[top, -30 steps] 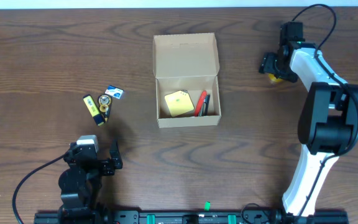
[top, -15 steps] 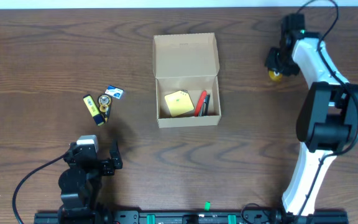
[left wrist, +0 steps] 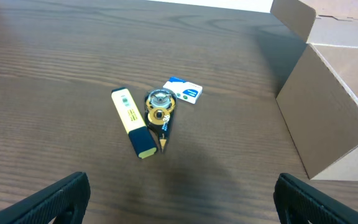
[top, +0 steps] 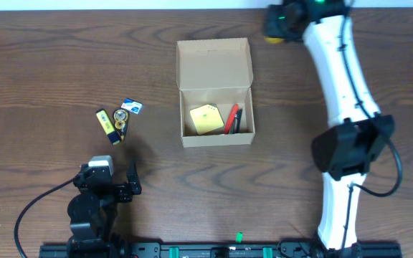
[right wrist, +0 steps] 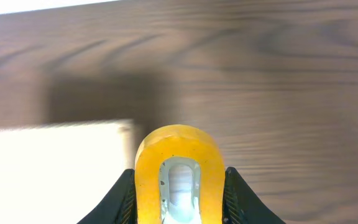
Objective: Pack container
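The container, a tan cardboard box (top: 216, 137) with its flap lid open, sits mid-table and shows at the right in the left wrist view (left wrist: 328, 118). Inside it lie a yellow pad (top: 204, 119) and a red pen (top: 231, 118). My right gripper (top: 277, 21) is at the table's far edge, beyond the box's right corner, shut on a yellow ring-shaped item (right wrist: 179, 158). My left gripper (top: 110, 188) is open and empty near the front left; its fingers frame the left wrist view (left wrist: 182, 205).
Left of the box lie a yellow highlighter (top: 105, 123) (left wrist: 133, 122), a round correction-tape roller (top: 122, 122) (left wrist: 159, 107) and a blue-and-white eraser (top: 131, 107) (left wrist: 183, 91), close together. The right arm stretches along the table's right side.
My right arm has swung from the right of the table up and leftward to the far edge, carrying the yellow item. The left arm has not moved.
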Action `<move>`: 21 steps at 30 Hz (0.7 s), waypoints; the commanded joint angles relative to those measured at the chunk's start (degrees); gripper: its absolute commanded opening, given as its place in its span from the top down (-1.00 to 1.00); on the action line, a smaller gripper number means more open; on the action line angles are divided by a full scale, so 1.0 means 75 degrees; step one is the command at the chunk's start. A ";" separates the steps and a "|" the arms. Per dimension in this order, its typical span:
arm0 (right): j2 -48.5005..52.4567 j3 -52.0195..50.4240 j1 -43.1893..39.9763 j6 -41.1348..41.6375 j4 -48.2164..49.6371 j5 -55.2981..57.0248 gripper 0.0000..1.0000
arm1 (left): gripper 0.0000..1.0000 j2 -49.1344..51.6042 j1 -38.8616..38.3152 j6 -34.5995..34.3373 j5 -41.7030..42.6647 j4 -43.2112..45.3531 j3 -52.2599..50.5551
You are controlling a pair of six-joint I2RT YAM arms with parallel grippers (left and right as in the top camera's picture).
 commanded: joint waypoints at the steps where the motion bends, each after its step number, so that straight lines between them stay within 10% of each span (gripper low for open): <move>1: -0.0093 0.0093 0.0644 -0.0146 -0.0079 -0.0793 0.83 | -0.90 -0.0050 0.0003 -0.0058 -0.0003 0.0003 -0.0143; 15: -0.0093 -0.0111 0.2556 -0.0140 -0.1259 -0.0973 0.85 | -0.90 -0.0050 0.0003 -0.0058 -0.0003 0.0003 -0.0143; 21: -0.0093 -0.0111 0.2620 0.0335 -0.1105 -0.0163 0.30 | -0.91 -0.0050 0.0003 -0.0055 -0.0003 0.0003 -0.0143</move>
